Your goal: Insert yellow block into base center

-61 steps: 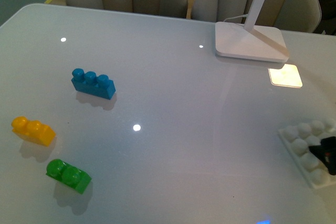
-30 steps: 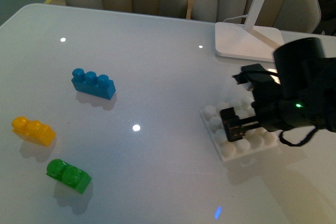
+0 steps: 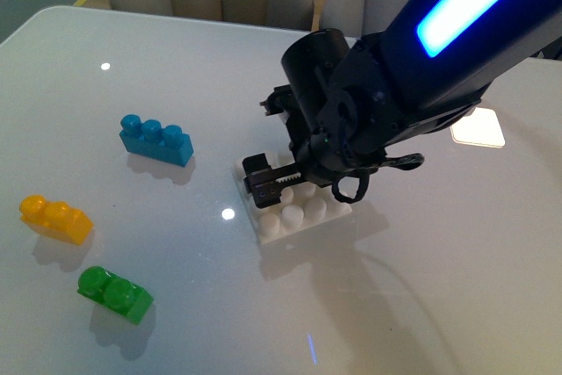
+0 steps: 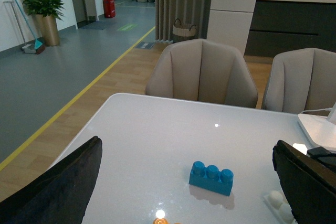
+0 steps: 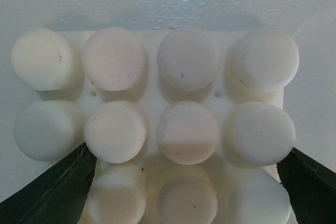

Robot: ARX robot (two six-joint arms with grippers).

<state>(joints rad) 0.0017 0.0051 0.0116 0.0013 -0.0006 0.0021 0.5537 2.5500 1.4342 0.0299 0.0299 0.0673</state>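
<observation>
The white studded base [image 3: 294,213] lies on the table near its middle, with my right gripper [image 3: 279,183] shut on it from above. Its round studs fill the right wrist view [image 5: 186,129], with a dark finger [image 5: 52,192] at each side. The yellow block [image 3: 56,219] rests at the table's left edge; only an orange sliver of it [image 4: 167,221] shows in the left wrist view. My left gripper [image 4: 186,187] hangs open above the table with nothing between its fingers [image 4: 58,192], and it is out of the front view.
A blue three-stud brick [image 3: 156,140] [image 4: 211,178] sits left of the base. A green two-stud brick [image 3: 114,293] lies in front of the yellow block. The white lamp foot is mostly hidden behind my right arm [image 3: 421,59]. Chairs [image 4: 202,72] stand beyond the far edge.
My right gripper has carried the base from the table's right edge leftwards to near the middle. The coloured bricks have not moved.
</observation>
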